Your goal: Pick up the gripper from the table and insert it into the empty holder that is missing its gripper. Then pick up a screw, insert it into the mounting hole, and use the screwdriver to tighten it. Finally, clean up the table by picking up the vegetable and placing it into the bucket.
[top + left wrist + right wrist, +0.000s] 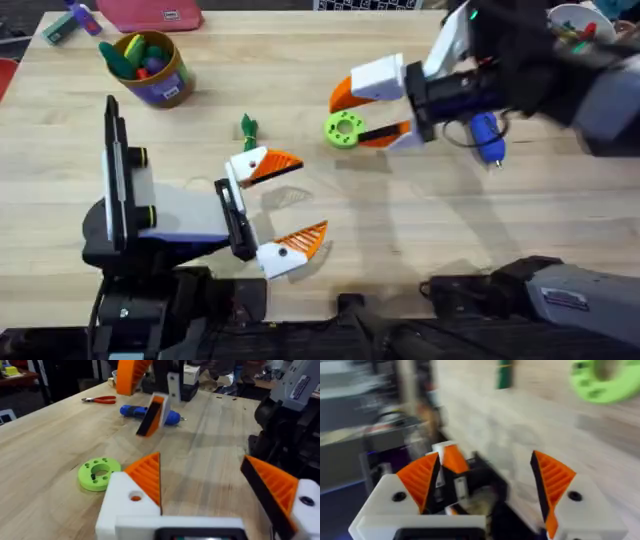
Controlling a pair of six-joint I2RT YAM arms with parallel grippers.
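Observation:
My left gripper [312, 197] stands open and empty low over the table's front middle, orange fingers on white bases [200, 460]. My right gripper [347, 122] reaches in from the far right, raised above the table, open with nothing between its fingers [485, 457]. The slim dark-green vegetable [248, 127] lies on the wood just beyond the left gripper [503, 374]. The blue screwdriver [487, 135] lies under the right arm [135, 411]. At the far left stands the brown-gold bucket [150, 65] with toys inside. The loose gripper and the holder are out of view; the screw stands in a hole of a lime-green disc.
A lime-green disc with holes [343, 130] lies under the right gripper [99, 472]. Red-handled pliers [100, 400] lie beyond the screwdriver. A pink case [150, 12] sits at the back left and a white bowl [580, 20] at the back right.

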